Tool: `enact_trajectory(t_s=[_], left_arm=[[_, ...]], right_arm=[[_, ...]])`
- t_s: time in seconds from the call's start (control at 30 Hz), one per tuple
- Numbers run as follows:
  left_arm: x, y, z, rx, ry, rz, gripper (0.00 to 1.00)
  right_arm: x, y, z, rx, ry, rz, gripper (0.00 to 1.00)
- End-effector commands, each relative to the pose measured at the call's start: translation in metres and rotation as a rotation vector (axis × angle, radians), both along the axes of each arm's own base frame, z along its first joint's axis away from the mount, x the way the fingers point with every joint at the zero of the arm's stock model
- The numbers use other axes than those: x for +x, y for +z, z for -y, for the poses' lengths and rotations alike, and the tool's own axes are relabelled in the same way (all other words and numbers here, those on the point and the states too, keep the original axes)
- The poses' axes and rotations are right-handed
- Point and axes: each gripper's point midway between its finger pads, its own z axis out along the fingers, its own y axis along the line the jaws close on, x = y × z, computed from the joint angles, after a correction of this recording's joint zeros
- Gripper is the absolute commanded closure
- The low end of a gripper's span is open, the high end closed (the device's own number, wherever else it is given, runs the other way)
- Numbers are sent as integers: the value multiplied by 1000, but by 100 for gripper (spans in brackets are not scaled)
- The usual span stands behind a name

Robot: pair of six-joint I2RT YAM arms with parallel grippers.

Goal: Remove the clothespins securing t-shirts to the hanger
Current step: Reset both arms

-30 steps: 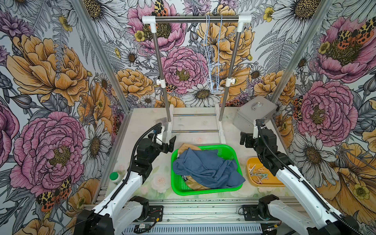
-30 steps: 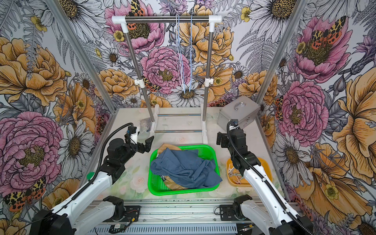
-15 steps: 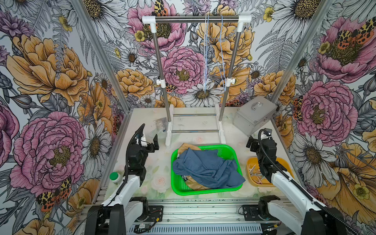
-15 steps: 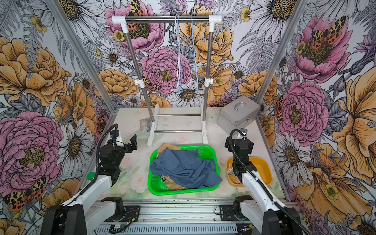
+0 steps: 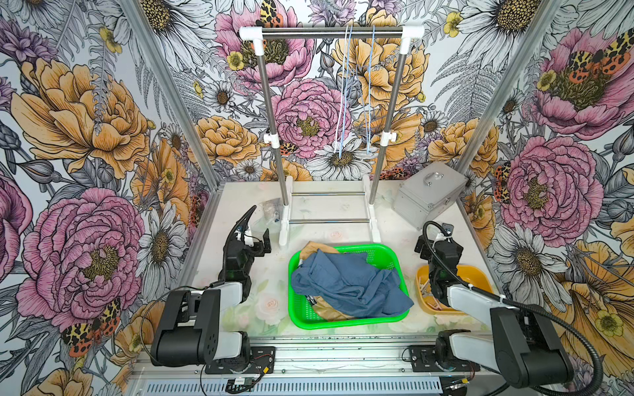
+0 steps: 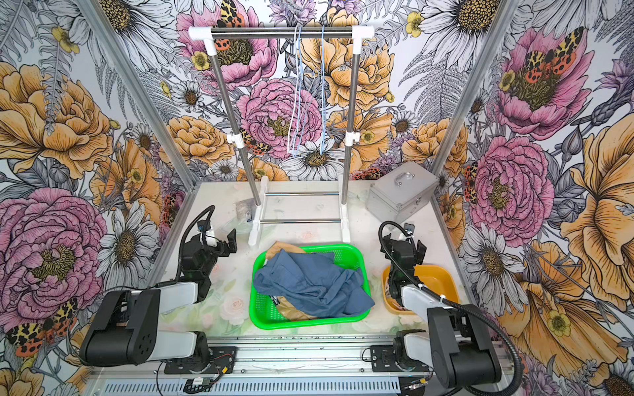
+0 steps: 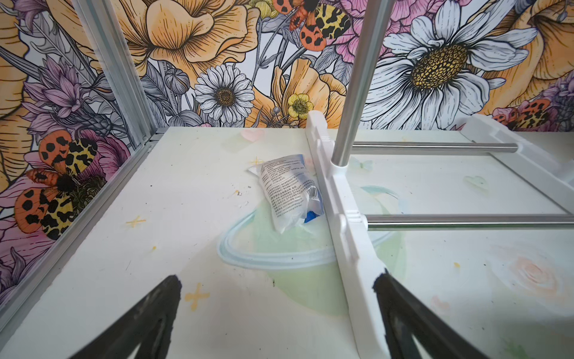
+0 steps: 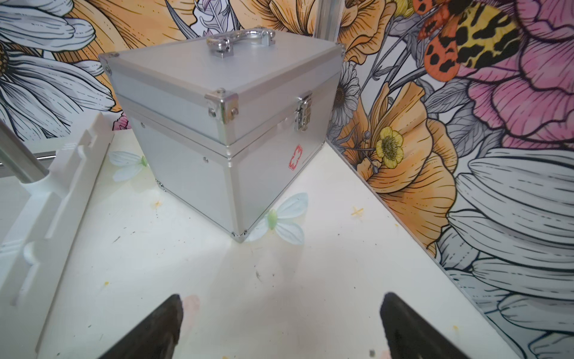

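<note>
The hanger rack (image 5: 331,32) stands at the back of the table, and only thin blue and white strings (image 5: 344,103) hang from its bar in both top views. The t-shirts lie heaped in a green basket (image 5: 298,319): a slate blue one (image 5: 346,284) on top, a tan one (image 5: 327,310) under it. Several pale clothespins (image 5: 426,287) lie in a yellow tray (image 5: 478,277), partly hidden by my right arm. My left gripper (image 5: 255,240) (image 7: 277,279) is open and empty, left of the basket near the rack's foot. My right gripper (image 5: 434,241) (image 8: 281,300) is open and empty above the tray's far edge.
A silver latched case (image 5: 425,199) (image 8: 217,124) stands at the back right. A crumpled plastic packet (image 7: 289,189) lies against the rack's white foot (image 7: 344,217). The rack's low crossbars (image 7: 466,220) span between its feet. Floral walls close in three sides.
Both arms have drawn back toward the front rail and folded low. Both grippers stayed open and empty. The strings on the bar have swung slightly.
</note>
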Motion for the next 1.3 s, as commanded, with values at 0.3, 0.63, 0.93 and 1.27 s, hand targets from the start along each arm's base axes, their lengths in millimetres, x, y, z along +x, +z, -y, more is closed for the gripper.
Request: enact_trajectory(t_s=[0.3, 0.63, 0.93, 1.27], left_arm=[[-3, 5, 6, 64, 8, 163, 1], [-5, 3, 15, 88, -23, 154, 1], [-4, 3, 14, 93, -9, 153, 1], [-8, 2, 12, 106, 20, 163, 1]], right_arm=[[21, 22, -12, -59, 94, 166, 0], [17, 11, -15, -63, 118, 209, 0], [19, 8, -16, -69, 122, 200, 0], [22, 7, -15, -67, 118, 189, 0]])
